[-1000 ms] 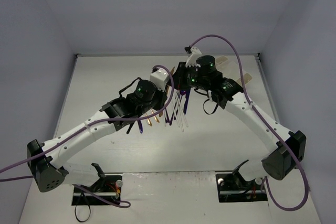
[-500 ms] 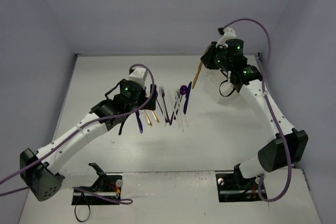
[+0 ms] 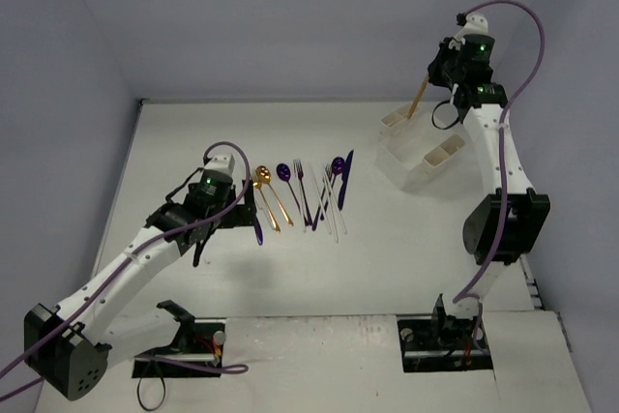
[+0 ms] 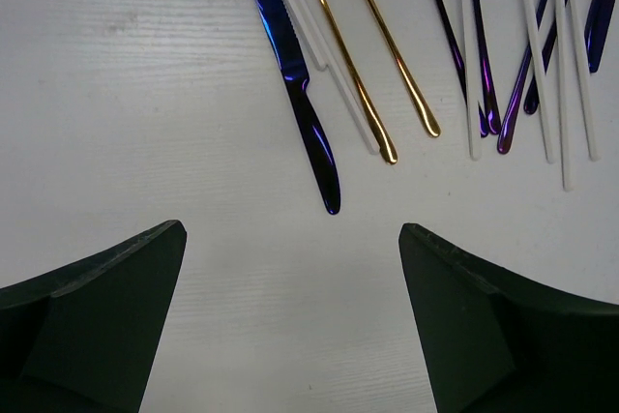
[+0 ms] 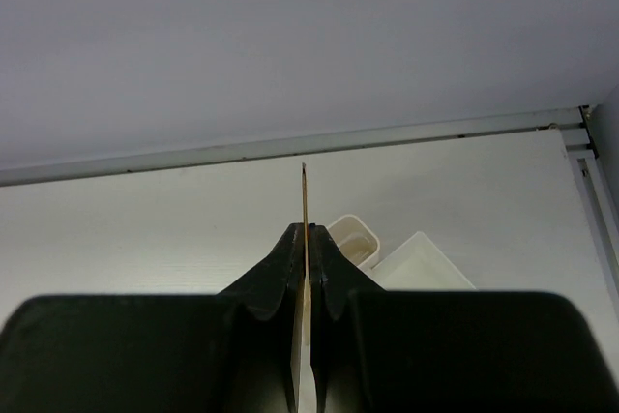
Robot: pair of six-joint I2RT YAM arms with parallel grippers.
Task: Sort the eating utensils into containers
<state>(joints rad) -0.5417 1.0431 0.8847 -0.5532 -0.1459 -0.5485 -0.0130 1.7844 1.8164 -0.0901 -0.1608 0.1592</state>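
Note:
Several eating utensils (image 3: 305, 195) lie side by side mid-table: gold, purple-blue and white plastic. In the left wrist view a purple-blue knife (image 4: 300, 94), gold handles (image 4: 360, 89) and white handles (image 4: 563, 74) point toward my left gripper (image 4: 290, 239). That gripper is open and empty, just short of the knife's end, and sits at the row's left in the top view (image 3: 237, 215). My right gripper (image 3: 440, 72) is raised at the far right, shut on a slim gold utensil (image 3: 418, 99) that hangs over a square cup (image 3: 397, 123) of the white containers. The gold utensil (image 5: 305, 195) shows edge-on between the shut fingers.
The white organizer has a second cup (image 3: 445, 152) and a rectangular tray (image 3: 408, 169) near the table's right edge. The back wall runs just behind it. The tray (image 5: 426, 263) and cup (image 5: 355, 239) also show below the right gripper.
My left gripper has opened and drawn back to the left and nearer, away from the row. My right arm has carried the gold utensil from the row up to the far right, over the organizer.

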